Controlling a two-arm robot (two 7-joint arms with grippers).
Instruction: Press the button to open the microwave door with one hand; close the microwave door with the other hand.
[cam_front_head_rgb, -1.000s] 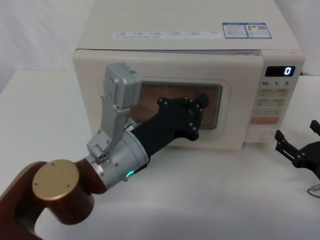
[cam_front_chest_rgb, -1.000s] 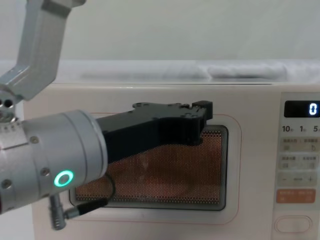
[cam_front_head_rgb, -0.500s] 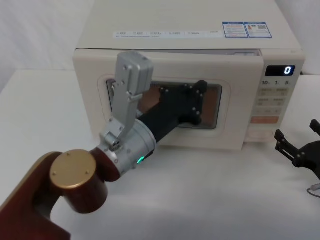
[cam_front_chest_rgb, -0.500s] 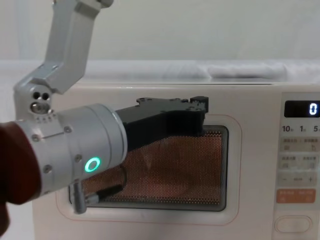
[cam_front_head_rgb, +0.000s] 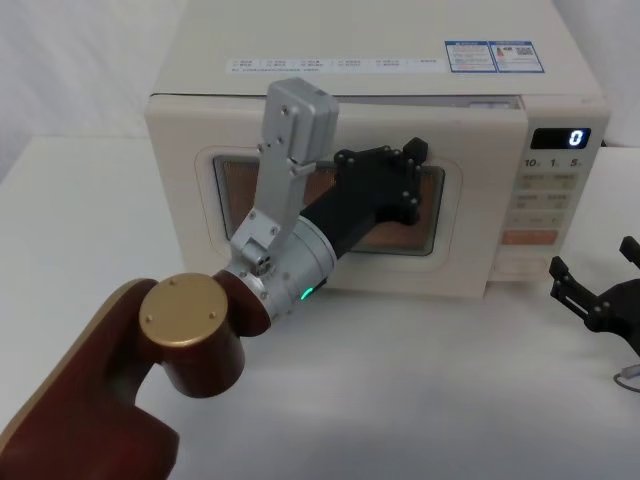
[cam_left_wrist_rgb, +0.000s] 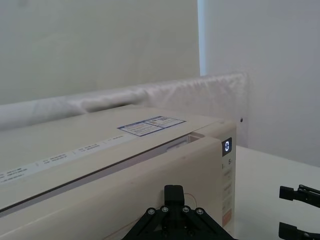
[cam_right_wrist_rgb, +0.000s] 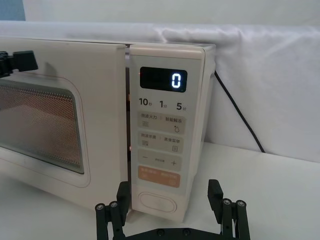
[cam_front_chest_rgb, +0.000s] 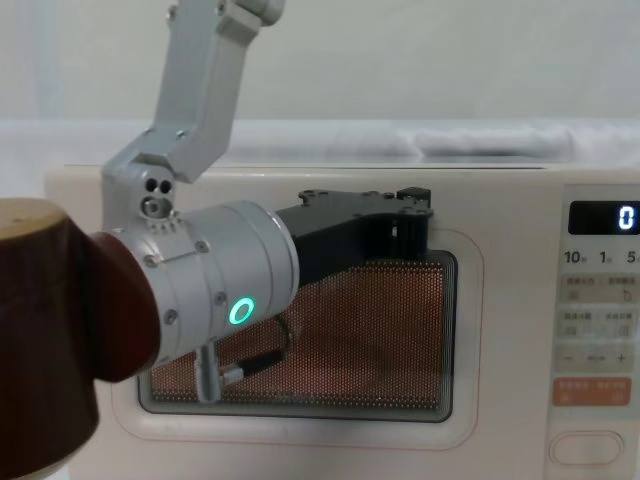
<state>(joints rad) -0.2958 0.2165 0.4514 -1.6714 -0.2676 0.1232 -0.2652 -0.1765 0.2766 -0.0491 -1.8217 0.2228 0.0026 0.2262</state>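
The cream microwave (cam_front_head_rgb: 350, 40) stands at the back of the white table, its display reading 0. The microwave door (cam_front_head_rgb: 180, 190) sits a little ajar, with a thin gap along its top and at the control-panel edge (cam_right_wrist_rgb: 127, 125). My left gripper (cam_front_head_rgb: 412, 178), black and shut, presses on the upper right of the door's window (cam_front_chest_rgb: 350, 340); its tip also shows in the left wrist view (cam_left_wrist_rgb: 173, 192). The pill-shaped button (cam_right_wrist_rgb: 156, 202) lies under the orange key (cam_right_wrist_rgb: 155, 177). My right gripper (cam_front_head_rgb: 592, 258) is held open above the table, right of the button (cam_front_head_rgb: 518, 266).
The left arm's brown elbow (cam_front_head_rgb: 190, 330) and silver wrist with a green ring (cam_front_head_rgb: 285, 270) fill the near left. A dark cable (cam_right_wrist_rgb: 240, 115) runs behind the microwave on the right. White cloth (cam_right_wrist_rgb: 260, 60) covers the back wall.
The left arm has reached forward and risen; its gripper has slid up and right across the door's window. The right gripper has stayed put.
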